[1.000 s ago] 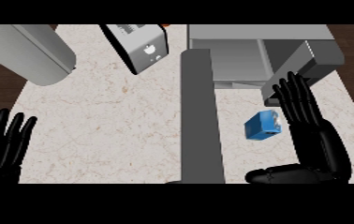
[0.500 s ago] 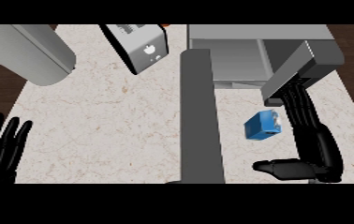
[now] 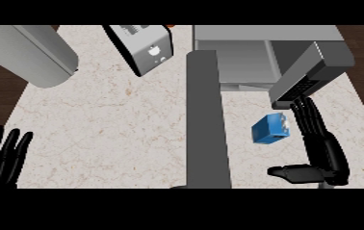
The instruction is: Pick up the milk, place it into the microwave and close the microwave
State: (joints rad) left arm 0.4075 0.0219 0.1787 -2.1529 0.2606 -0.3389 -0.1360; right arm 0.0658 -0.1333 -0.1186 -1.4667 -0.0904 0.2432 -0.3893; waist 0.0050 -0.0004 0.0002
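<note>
The milk (image 3: 271, 129) is a small blue carton lying tilted on the counter, just in front of the microwave (image 3: 252, 60). The microwave's door (image 3: 207, 123) swings out toward me as a long grey slab, left of the carton. My right hand (image 3: 323, 147) is open, fingers straight and pointing up, thumb stretched out to the left. It stands just right of the carton, with a narrow gap between them. My left hand (image 3: 13, 157) rests open at the lower left edge, fingers up.
A grey toaster (image 3: 146, 46) stands at the back centre. A large grey rounded object (image 3: 35, 53) lies at the back left. A grey appliance block (image 3: 313, 72) crosses above the right hand. Marbled counter (image 3: 107, 128) stretches left of the door.
My right hand has drawn a little nearer to the carton and lower in view. My left hand has sunk toward the lower left corner. The milk has not moved.
</note>
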